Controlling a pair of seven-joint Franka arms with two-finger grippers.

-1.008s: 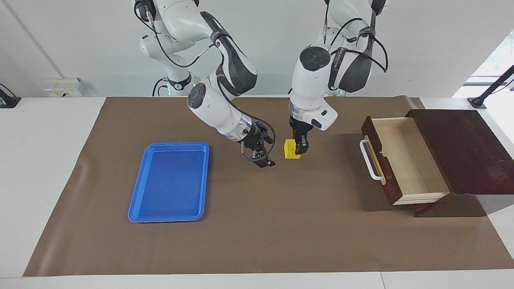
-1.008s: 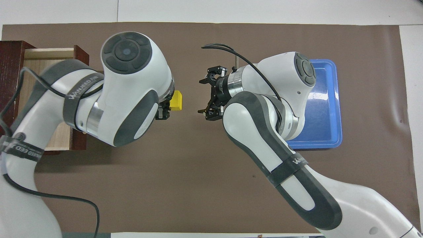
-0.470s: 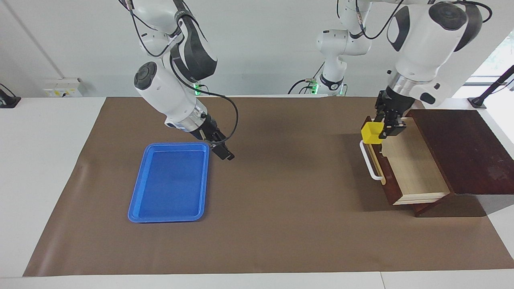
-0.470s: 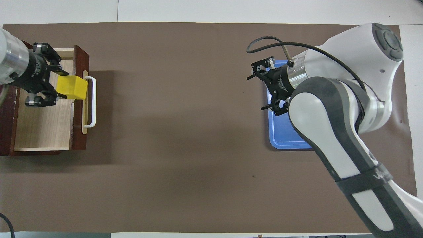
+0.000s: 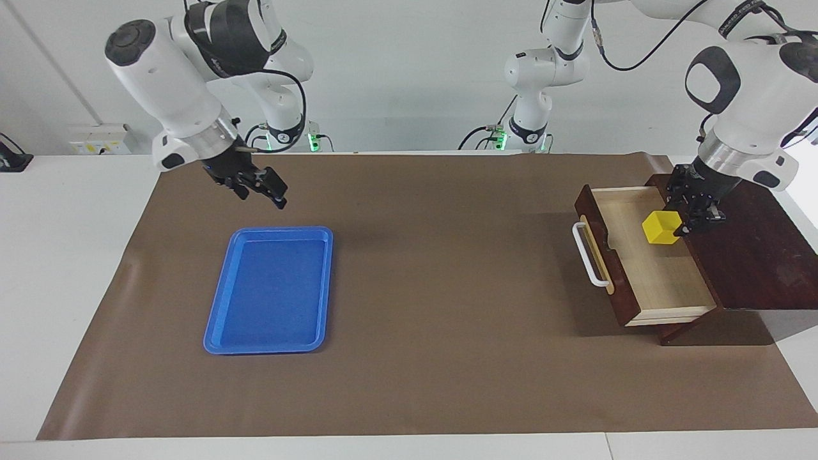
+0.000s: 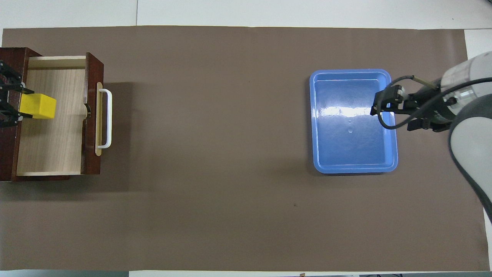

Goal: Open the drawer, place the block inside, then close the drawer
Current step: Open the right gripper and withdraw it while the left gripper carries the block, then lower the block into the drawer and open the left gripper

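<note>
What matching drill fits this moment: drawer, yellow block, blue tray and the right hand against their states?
1. drawer
2. yellow block
3. blue tray
4. right hand

a. held by the left hand over pale wood
b. pulled out, white handle showing
c. raised, holding nothing
d. flat on the brown mat, nothing in it

Pairs: 1-b, 2-a, 3-d, 4-c
</note>
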